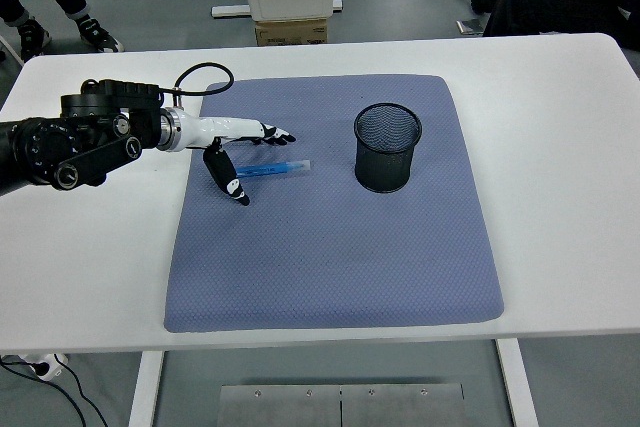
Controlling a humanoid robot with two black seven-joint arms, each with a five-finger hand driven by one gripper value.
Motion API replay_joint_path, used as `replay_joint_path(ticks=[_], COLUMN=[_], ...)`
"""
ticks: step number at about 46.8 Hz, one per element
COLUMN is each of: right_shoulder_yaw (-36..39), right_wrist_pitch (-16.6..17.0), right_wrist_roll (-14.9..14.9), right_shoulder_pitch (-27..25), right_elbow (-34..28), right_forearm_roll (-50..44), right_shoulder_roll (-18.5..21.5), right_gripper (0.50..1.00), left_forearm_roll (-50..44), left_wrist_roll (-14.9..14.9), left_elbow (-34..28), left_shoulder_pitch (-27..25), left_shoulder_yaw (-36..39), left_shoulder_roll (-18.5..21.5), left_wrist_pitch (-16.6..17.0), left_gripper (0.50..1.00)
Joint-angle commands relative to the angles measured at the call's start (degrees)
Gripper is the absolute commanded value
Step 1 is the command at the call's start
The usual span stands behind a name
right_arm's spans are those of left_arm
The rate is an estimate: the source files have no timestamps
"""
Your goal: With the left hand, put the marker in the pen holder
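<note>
Pre-grasp step: my left hand (238,147) hovers with fingers (272,133) spread wide, holding nothing, blue marker (272,168) lying on the mat just below them; next, close on it, then carry right to the pen holder (387,148).

Even, bright overhead light left only soft shadows on the table (560,147), and everything stayed sharp.
</note>
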Motion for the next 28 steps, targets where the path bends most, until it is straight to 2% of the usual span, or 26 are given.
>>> replay_joint_path(ticks=[1, 7, 10, 17, 24, 28], right_shoulder_yaw=[0.0, 0.0, 0.0, 0.0, 0.0, 0.0], right_wrist_pitch=[0.0, 0.1, 0.0, 0.1, 0.0, 0.1], right_wrist_roll=[0.0, 0.0, 0.0, 0.0, 0.0, 0.0], right_shoulder_pitch=[0.0, 0.0, 0.0, 0.0, 0.0, 0.0], right_elbow=[0.0, 0.0, 0.0, 0.0, 0.0, 0.0], right_forearm_roll=[0.0, 0.0, 0.0, 0.0, 0.0, 0.0], right_shoulder_roll=[0.0, 0.0, 0.0, 0.0, 0.0, 0.0], right_gripper=[1.000, 1.000, 1.000, 1.000, 1.000, 1.000], left_forearm_roll=[0.1, 0.1, 0.1, 0.6, 1.8, 1.8], left_wrist_roll=[0.0, 0.0, 0.0, 0.0, 0.0, 0.0], left_elbow=[0.0, 0.0, 0.0, 0.0, 0.0, 0.0], left_shoulder_pitch=[0.0, 0.0, 0.0, -0.1, 0.0, 0.0], left_shoulder_yaw=[0.0, 0.0, 0.0, 0.0, 0.0, 0.0], left_shoulder_roll=[0.0, -0.2, -0.2, -0.2, -0.3, -0.4], left_wrist_pitch=[-0.1, -0.1, -0.1, -0.1, -0.1, -0.1], left_gripper=[1.000, 0.933, 0.927, 0.819, 0.766, 0.763])
